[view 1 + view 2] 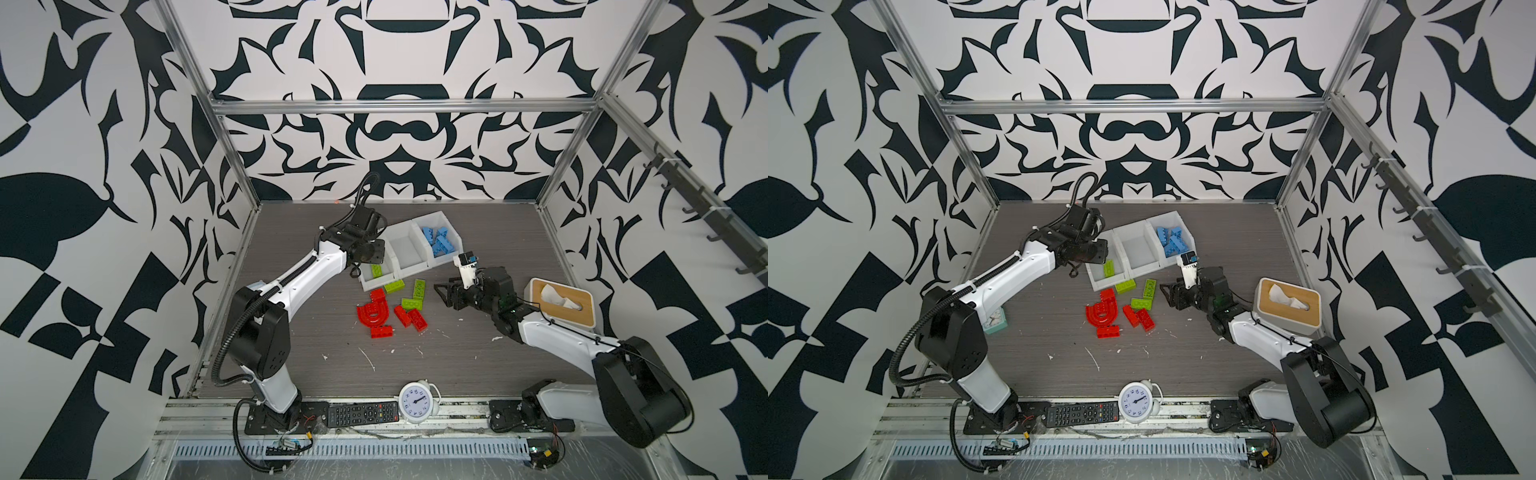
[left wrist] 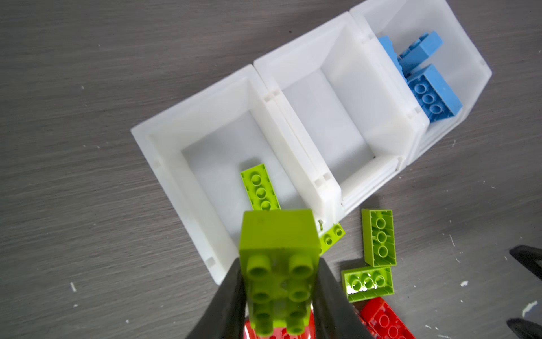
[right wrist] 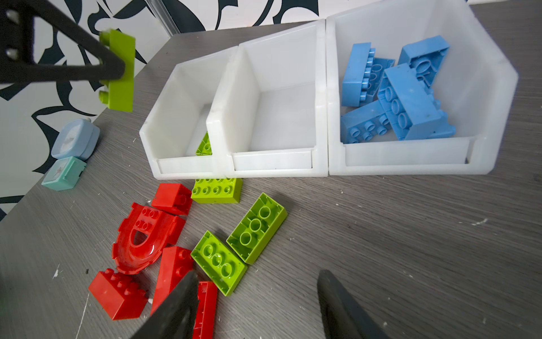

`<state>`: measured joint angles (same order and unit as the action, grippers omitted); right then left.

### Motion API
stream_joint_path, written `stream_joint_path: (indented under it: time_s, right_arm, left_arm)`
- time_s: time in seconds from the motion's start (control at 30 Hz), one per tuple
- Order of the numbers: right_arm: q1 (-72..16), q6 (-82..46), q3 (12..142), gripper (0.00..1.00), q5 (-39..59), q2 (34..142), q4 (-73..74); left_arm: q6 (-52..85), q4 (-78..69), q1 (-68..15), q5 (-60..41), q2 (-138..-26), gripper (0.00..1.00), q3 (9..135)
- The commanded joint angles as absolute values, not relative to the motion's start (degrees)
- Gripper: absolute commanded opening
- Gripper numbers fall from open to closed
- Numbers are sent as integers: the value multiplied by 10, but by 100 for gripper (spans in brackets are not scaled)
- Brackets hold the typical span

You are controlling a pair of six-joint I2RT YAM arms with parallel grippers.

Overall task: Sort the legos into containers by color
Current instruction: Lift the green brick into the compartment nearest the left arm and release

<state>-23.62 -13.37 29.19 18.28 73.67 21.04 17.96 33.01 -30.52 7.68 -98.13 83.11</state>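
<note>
Tissue box (image 1: 561, 305), remote (image 1: 361, 413), white clock (image 1: 417, 402) and teal clock (image 1: 995, 322) lie about.

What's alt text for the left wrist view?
Left gripper shut on a lime green brick above the end bin, which holds one green brick. Middle bin is empty; far bin holds blue bricks. Loose green bricks and red bricks lie on the table.

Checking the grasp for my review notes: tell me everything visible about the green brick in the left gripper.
The held green brick is lime, glossy plastic, with two rows of four studs. The left gripper pinches its long sides between black fingers. It hangs on end in the air, studs sideways, touching nothing else, near the end bin that holds a second green brick.
</note>
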Motion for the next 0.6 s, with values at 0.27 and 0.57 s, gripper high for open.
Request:
stream_joint_path:
  time_s: [0.27,0.57]
  right_arm:
    - [-240,-127,313,67,185,739,218]
    - [-241,-126,310,68,179,728,216]
  left_arm:
    - [151,336,-277,47,-1089,36,908]
    - [152,334,-271,75,-1132,36,915]
